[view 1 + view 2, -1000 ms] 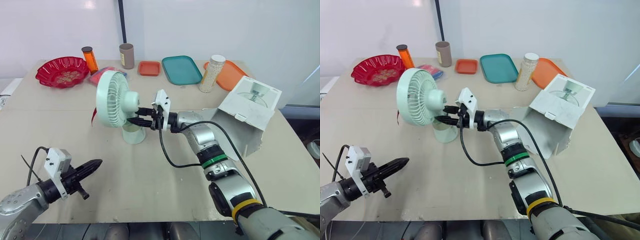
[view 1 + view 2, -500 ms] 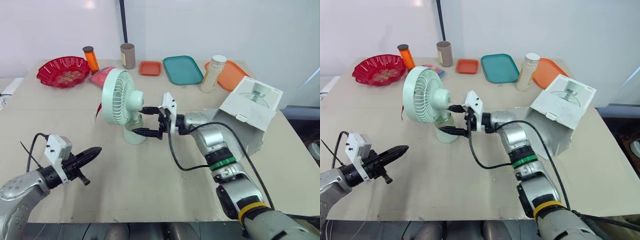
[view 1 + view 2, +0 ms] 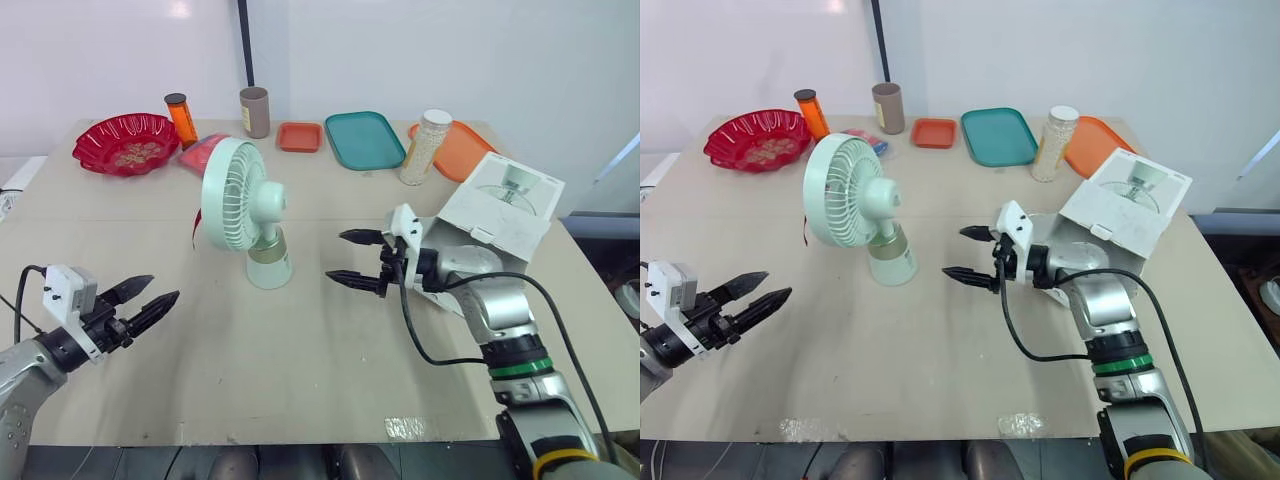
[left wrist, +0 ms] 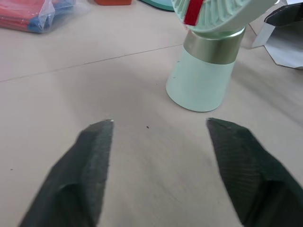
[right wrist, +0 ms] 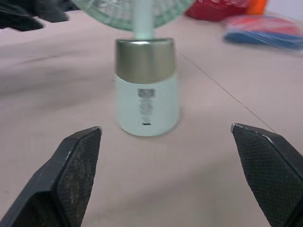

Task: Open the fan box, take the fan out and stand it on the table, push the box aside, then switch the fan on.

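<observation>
The fan (image 3: 245, 215) is standing upright on the desk (image 3: 300, 350), out of its opened fan box (image 3: 490, 225), which is lying at the right. The right tool (image 3: 337, 257), right of the fan, and the left tool (image 3: 160, 288), near left, are gaping wide, empty. Switching it on is probably remaining.

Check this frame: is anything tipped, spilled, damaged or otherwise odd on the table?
Nothing looks spilled or broken. The fan stands upright on its base. The box lies open on its side to the fan's right, which fits a box just emptied. The only oddity is a red strip on the fan's grille.
</observation>
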Controlling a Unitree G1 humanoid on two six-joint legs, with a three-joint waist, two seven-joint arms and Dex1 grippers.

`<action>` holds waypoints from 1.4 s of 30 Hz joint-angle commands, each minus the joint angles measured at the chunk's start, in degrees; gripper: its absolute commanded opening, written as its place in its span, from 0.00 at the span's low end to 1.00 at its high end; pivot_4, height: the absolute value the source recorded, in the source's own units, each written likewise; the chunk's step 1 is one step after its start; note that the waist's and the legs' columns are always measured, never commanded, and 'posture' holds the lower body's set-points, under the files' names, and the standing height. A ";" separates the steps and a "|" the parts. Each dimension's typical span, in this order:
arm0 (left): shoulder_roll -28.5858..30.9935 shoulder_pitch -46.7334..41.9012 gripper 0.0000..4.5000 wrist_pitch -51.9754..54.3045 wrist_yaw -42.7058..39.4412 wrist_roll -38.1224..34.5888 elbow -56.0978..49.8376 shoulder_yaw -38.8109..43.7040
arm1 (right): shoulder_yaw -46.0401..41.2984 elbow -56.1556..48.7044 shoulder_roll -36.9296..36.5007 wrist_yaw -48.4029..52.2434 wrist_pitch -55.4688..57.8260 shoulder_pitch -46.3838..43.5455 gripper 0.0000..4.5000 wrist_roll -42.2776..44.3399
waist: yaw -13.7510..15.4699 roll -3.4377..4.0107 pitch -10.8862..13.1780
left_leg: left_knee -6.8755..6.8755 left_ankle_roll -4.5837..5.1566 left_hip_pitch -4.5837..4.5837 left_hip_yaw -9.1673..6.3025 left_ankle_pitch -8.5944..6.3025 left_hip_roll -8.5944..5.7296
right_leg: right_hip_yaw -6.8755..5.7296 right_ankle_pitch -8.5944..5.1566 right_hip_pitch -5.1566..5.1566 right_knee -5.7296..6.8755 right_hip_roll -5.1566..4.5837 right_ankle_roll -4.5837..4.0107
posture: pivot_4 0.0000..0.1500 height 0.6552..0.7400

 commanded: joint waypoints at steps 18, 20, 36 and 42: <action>-0.42 3.81 0.99 -2.35 2.57 2.02 -2.78 1.44 | -1.74 -3.43 -1.74 -6.89 -0.16 3.54 1.00 -0.14 | 0.11 -0.01 -0.01 | 0.01 0.00 0.01 0.01 0.00 -0.01 | 0.03 -0.02 0.03 -0.01 0.00 0.04 | 1.00 1.00; -1.41 2.52 0.99 -3.97 3.56 2.18 -2.05 2.22 | -1.27 -3.38 -1.77 -6.61 -0.45 3.59 1.00 -0.42 | 0.12 -0.01 -0.01 | 0.02 0.00 0.01 0.01 0.00 -0.01 | 0.02 -0.02 0.03 0.00 0.01 0.04 | 1.00 1.00; -3.30 5.73 0.99 -8.48 5.00 4.05 1.76 5.80 | -0.34 -3.77 -2.33 -5.51 -1.56 3.67 1.00 -0.41 | 0.07 -0.02 -0.01 | 0.04 0.01 0.02 0.01 0.00 0.00 | 0.03 -0.02 0.06 -0.02 0.01 0.04 | 1.00 1.00; -3.09 3.70 0.99 -9.01 6.34 4.19 2.53 6.37 | -0.35 -4.08 -2.62 -5.63 -1.50 4.28 1.00 -0.44 | 0.13 -0.02 -0.01 | 0.06 0.00 0.03 0.00 0.00 -0.01 | 0.01 -0.02 0.08 0.00 0.00 0.04 | 1.00 1.00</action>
